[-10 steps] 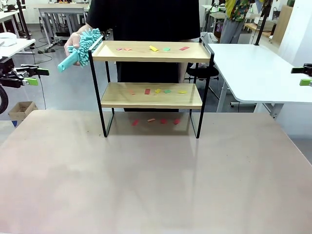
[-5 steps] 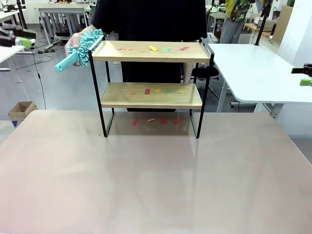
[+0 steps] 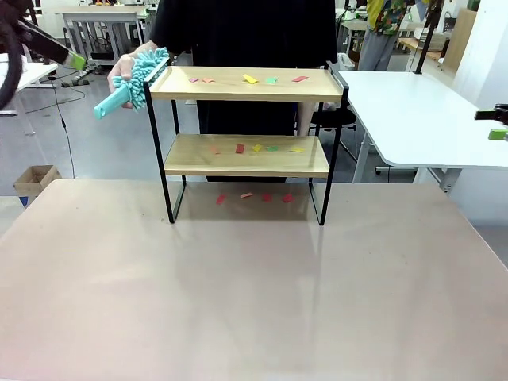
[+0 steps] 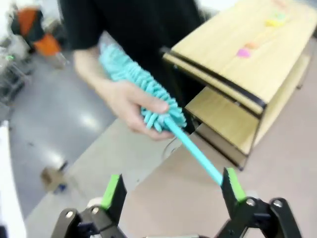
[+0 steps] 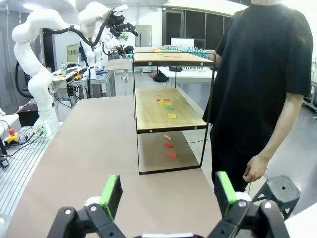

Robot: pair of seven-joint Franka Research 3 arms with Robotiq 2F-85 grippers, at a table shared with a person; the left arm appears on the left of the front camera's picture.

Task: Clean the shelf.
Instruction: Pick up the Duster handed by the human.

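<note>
Shelf point(image 3: 246, 84), small two-tier rack of light wooden boards on thin black frame, stands far-centre on the beige table point(image 3: 254, 302) in front view; a person's hand point(image 3: 117, 70) holds a fluffy teal duster point(image 3: 147, 67) at its left end. Left wrist view: left gripper point(image 4: 172, 186) spread, duster handle pointing between the jaws, so this is the handover step, I judge; next, close on the handle. Right wrist view: right gripper point(image 5: 166, 191) spread, empty.

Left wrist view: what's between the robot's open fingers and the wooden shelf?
In the left wrist view, a person's hand holds a teal duster, its handle pointing toward the left gripper. The shelf stands just beyond.
</note>
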